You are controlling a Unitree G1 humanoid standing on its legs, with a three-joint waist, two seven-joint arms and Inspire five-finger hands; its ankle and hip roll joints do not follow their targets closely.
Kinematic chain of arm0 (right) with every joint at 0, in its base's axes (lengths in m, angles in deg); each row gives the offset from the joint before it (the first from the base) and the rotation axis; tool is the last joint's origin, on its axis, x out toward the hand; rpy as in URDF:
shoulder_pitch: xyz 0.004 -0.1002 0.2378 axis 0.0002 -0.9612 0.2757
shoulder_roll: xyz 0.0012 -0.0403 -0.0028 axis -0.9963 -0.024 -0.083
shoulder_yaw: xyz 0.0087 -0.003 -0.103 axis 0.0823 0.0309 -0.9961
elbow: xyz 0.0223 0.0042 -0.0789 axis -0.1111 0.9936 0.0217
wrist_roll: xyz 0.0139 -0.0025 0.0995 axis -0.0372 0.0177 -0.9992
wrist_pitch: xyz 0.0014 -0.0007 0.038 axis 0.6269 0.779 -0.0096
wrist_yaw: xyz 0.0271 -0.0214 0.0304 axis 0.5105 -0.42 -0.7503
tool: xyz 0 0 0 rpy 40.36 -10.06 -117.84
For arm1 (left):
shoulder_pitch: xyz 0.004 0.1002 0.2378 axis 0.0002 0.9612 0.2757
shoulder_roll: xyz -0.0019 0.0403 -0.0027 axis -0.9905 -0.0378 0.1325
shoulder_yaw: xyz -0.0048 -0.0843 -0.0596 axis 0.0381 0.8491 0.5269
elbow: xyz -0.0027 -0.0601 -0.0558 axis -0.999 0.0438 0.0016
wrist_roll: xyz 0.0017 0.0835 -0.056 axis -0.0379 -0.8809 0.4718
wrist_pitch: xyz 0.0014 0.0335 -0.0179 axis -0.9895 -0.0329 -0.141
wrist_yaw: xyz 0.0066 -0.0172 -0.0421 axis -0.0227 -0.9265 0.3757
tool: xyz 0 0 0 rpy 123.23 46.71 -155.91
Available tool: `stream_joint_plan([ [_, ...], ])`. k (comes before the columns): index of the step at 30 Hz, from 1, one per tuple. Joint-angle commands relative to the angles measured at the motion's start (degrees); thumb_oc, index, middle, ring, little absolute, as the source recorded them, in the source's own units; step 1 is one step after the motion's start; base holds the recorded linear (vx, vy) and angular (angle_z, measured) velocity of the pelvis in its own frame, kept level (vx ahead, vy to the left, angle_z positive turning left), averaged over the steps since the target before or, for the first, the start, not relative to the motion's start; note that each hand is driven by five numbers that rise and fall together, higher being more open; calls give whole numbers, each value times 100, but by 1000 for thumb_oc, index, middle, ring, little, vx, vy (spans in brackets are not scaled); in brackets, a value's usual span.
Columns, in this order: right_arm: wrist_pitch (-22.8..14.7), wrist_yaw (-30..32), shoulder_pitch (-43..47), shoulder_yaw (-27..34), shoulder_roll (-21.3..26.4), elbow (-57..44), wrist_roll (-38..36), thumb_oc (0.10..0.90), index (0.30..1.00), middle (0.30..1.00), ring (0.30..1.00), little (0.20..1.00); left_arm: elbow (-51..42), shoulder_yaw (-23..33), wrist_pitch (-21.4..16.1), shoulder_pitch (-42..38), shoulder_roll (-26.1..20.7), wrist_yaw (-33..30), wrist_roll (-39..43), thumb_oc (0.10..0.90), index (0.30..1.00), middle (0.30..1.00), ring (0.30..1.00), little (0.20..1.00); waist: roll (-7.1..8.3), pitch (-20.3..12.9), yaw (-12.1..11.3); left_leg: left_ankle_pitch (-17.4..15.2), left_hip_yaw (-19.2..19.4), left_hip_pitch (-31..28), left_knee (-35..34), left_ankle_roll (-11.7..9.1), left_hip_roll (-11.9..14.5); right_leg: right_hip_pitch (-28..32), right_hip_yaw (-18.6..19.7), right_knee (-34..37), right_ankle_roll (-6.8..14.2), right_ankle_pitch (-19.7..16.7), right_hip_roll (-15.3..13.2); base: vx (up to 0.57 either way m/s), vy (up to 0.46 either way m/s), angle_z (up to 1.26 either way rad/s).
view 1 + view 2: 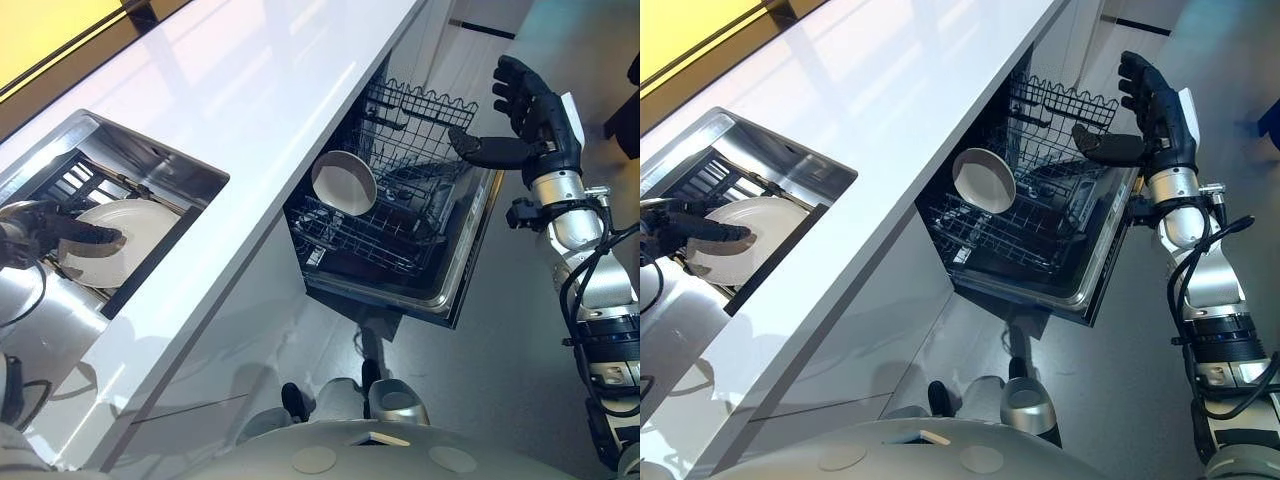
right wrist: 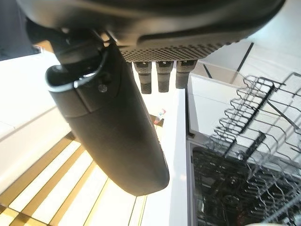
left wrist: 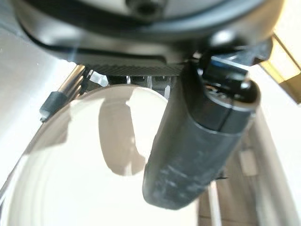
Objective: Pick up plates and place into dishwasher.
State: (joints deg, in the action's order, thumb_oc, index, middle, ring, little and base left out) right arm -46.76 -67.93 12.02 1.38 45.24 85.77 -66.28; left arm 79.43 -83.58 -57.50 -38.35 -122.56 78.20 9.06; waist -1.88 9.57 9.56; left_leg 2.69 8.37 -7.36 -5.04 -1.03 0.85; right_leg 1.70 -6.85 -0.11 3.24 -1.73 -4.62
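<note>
A white plate (image 1: 140, 232) lies in the sink (image 1: 160, 160) at the left, on a dark rack. My left hand (image 1: 45, 238) reaches over its near rim; in the left wrist view the thumb (image 3: 193, 150) stretches straight above the plate (image 3: 70, 179), its shadow falling apart from it. A second white dish with a dark rim (image 1: 344, 182) stands tilted in the pulled-out dishwasher rack (image 1: 405, 215). My right hand (image 1: 530, 105) hovers open and without a load above the rack's far right side, fingers spread and thumb out.
A long white countertop (image 1: 260, 90) runs between the sink and the dishwasher. The dishwasher door (image 1: 470, 270) hangs open over the grey floor. Wire tines of the rack (image 2: 254, 117) stand up below the right hand.
</note>
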Motion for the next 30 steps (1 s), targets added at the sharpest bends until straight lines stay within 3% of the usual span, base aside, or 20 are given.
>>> stream_joint_plan([
  [1,-517,-12,884,48,200,-66,175,800,900,900,900,900,-201,-143,-179,-653,-94,462,804,100,300,300,300,200,-406,-656,39,-351,-165,399,276,-85,-321,-163,-263,-608,473,570,263,0,0,0],
  [12,-551,77,1082,-44,198,-65,95,800,900,900,900,900,-178,-420,-183,-1024,-72,414,662,100,300,300,300,200,-435,-673,33,-356,-213,440,285,-82,-353,-189,-253,-634,464,599,250,-7,0,-1],
  [16,-618,147,1114,-28,224,-71,40,800,900,900,900,900,-130,-452,-303,-1097,-178,24,335,100,300,300,300,200,-437,-700,13,-344,-224,441,270,-90,-355,-168,-260,-595,463,590,255,0,0,0],
  [19,-767,293,1148,47,264,-100,42,800,900,900,900,900,-54,-382,-580,-1131,-363,-635,-231,100,300,300,300,200,-432,-717,-17,-349,-235,444,284,-97,-356,-148,-254,-581,457,587,262,0,0,0],
  [24,-897,623,1360,277,450,-231,-43,800,900,900,900,900,-69,-196,-1200,-1515,-987,-2267,-1262,100,300,300,300,200,-438,-737,-79,-324,-306,424,258,-117,-344,-117,-231,-560,425,585,284,-13,-27,-1],
  [25,-959,675,1388,319,476,-214,-66,800,900,900,900,900,-90,-172,-1466,-1656,-1113,-2599,-1422,100,300,300,300,200,-437,-749,-89,-313,-314,424,250,-124,-339,-110,-233,-551,415,579,287,-17,-49,1],
  [30,-1117,854,1157,597,423,-363,-73,800,900,900,900,900,-621,-103,-1877,-1900,-1278,-3466,-1834,100,300,300,300,200,-387,-797,-137,-297,-347,447,225,-132,-328,-100,-196,-513,385,570,311,-27,-58,3],
])
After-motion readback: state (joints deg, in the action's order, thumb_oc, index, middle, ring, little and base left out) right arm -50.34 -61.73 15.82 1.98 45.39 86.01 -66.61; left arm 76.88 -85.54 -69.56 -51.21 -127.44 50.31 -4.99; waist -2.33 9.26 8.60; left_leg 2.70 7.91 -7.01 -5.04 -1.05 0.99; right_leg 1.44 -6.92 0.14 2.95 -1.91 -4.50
